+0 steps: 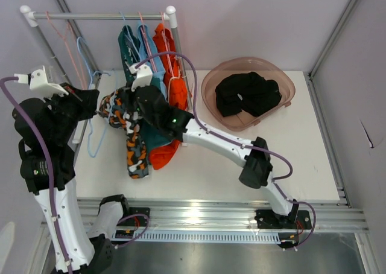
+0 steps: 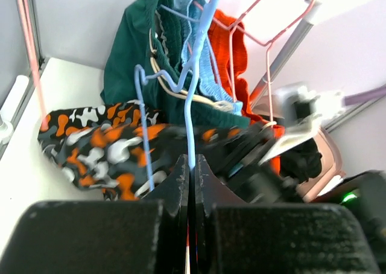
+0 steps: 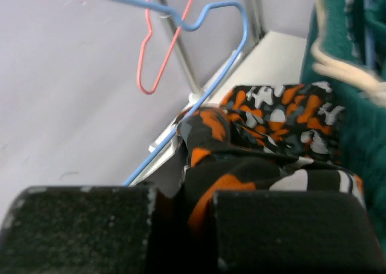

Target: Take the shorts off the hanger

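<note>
The black shorts with orange and white patches [image 1: 123,114] are pinched tight in the right pincer [image 3: 184,192] and sag down toward the worktop [image 1: 301,153] below it. The left pincer [image 2: 190,165], just beside it, is clamped on the blue hanger [image 2: 193,93]. The teal shorts [image 2: 129,63] and orange shorts [image 2: 241,57] hang just behind both.

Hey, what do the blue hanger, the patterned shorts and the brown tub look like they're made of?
The blue hanger: thin bent wire, probably coated metal, smooth. The patterned shorts: soft matte fabric, folding and draping. The brown tub: likely translucent plastic, glossy, light showing through its wall.
</note>
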